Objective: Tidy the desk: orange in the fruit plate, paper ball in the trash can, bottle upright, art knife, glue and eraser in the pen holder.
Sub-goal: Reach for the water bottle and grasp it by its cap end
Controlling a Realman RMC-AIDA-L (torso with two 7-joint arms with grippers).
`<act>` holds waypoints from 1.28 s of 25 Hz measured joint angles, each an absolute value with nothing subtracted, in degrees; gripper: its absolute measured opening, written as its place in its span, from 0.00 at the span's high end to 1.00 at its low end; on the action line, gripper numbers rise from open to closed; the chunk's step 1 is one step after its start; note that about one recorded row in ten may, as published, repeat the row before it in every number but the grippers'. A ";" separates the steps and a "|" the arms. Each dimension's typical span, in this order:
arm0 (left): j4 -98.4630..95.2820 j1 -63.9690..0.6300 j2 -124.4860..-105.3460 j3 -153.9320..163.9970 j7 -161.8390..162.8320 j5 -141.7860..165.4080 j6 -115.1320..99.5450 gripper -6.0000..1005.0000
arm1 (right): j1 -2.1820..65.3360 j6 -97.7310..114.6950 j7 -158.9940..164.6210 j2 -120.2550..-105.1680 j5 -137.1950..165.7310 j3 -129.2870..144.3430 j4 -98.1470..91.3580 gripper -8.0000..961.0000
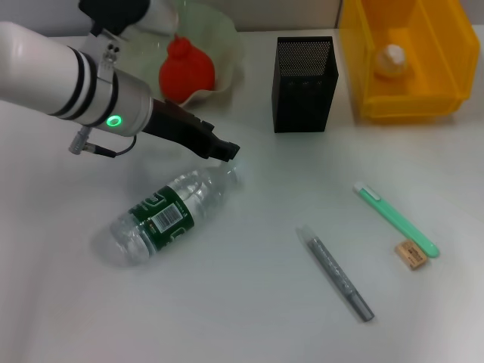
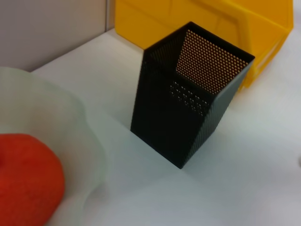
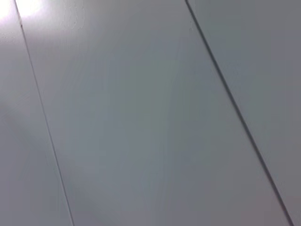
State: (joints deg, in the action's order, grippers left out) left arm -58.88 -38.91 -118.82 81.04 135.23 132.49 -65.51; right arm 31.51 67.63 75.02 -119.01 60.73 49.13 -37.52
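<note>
Head view, desk seen from above. Clear plastic bottle [image 1: 168,214] with dark green label, barcode and pale cap: lay on its side at about 8 o'clock from desk centre, cap end aimed toward 1 o'clock. Left gripper [image 1: 224,151]: black, at the bottle's cap end, dark fingertips right at the cap; spread or pressed together could not be told. Right gripper: outside every view, its wrist camera filled only by a plain grey panelled surface.

Red-orange round orange [image 1: 186,69] with lumpy skin: sat inside the translucent pale green fruit plate [image 1: 227,41] with wavy rim, at 11 o'clock. Black square metal-mesh pen holder [image 1: 304,74]: stood upright at 12 o'clock, just beside the bright yellow rectangular plastic trash can [image 1: 435,53] at 1 o'clock. Small crumpled white paper ball [image 1: 392,60]: lay inside that trash can.

Grey slim pen-like stick [image 1: 335,272]: lay flat at 5 o'clock. Mint-green slim art knife [image 1: 395,218]: lay flat at 4 o'clock. Tiny tan-orange rectangular eraser [image 1: 411,254]: lay just beside the art knife's lower end.

Left wrist view: pen holder [image 2: 183,108], trash can [image 2: 225,28], fruit plate [image 2: 70,122] and orange [image 2: 26,181] seen close.
</note>
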 joint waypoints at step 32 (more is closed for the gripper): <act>-48.31 -43.84 -119.18 86.49 137.91 131.62 -60.64 0.48 | 31.73 67.97 74.98 -119.17 63.73 49.84 -36.70 0.24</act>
